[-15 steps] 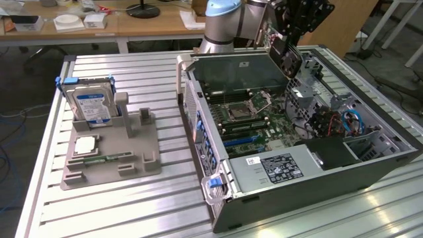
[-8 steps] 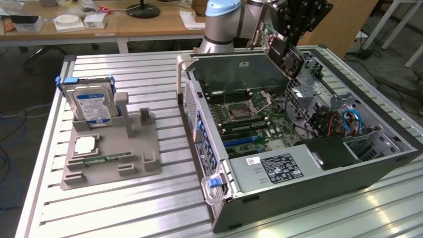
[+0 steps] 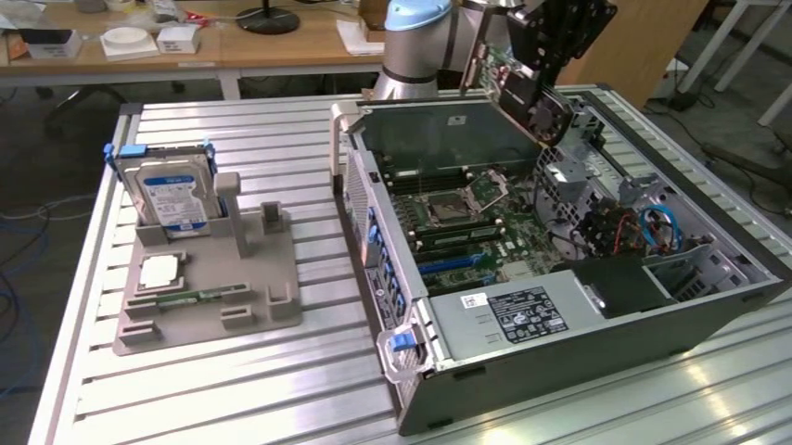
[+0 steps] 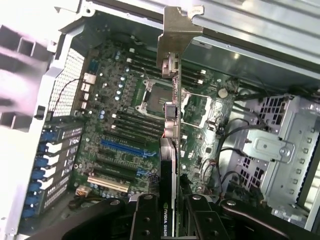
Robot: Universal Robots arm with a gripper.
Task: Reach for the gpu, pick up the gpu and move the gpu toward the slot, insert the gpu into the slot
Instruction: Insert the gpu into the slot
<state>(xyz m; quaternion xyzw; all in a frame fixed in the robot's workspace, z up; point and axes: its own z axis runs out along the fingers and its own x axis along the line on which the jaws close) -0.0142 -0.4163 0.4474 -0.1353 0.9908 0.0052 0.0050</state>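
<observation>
Gripper (image 3: 557,46) high over the open computer case (image 3: 619,324), near the desk's (image 3: 248,139) far edge, clamped narrow on the gpu (image 3: 532,97). Card tilted in the air, green board and black fan both showing, clear of the motherboard (image 3: 489,227) below. Blue slot (image 3: 452,262) on that board, well apart from the card. Toward the desk's edge at the exterior view's left, grey holder (image 3: 248,297) with the blue-labelled hard drive (image 3: 173,190) upright in it. From the wrist view: gripper (image 4: 172,222) with a black finger (image 4: 142,220) on each side of the gpu (image 4: 169,165), card seen edge-on, silver bracket (image 4: 177,30) at its far end. Beyond it, inside the case, motherboard (image 4: 115,115), square processor socket (image 4: 150,97) and long blue slot (image 4: 124,148), none touching the card.
</observation>
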